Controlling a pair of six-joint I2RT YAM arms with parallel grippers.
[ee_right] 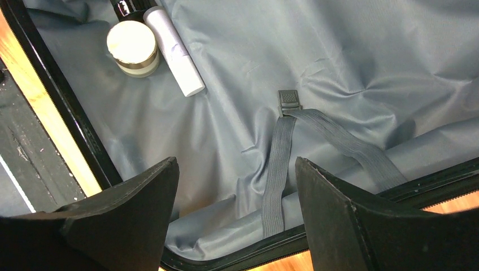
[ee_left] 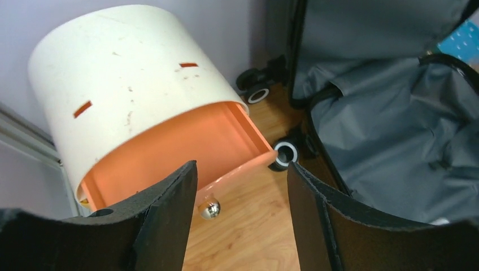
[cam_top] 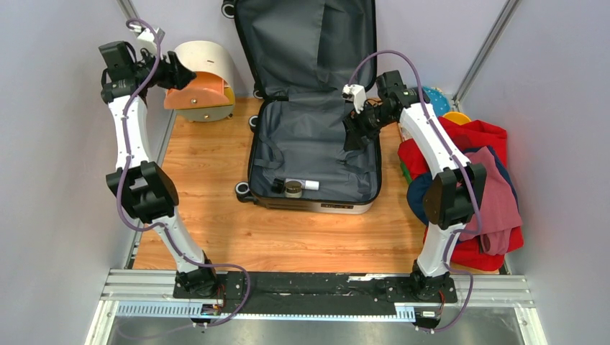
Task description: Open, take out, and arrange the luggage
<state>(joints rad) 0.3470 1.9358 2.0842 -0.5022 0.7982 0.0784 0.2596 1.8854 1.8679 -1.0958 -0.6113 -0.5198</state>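
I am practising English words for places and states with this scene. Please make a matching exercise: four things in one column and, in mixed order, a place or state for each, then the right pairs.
Things:
1. luggage
2. orange drawer
3. round jar
4. pile of clothes

Places or states:
a. pulled out of the cream box
b. lying inside the luggage
c. open, lid standing upright
d. heaped beside the luggage

Pairs: 1-c, 2-a, 3-b, 4-d

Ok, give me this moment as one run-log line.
suitcase: open, jar and white tube inside | left gripper: open at orange drawer | right gripper: open above lining
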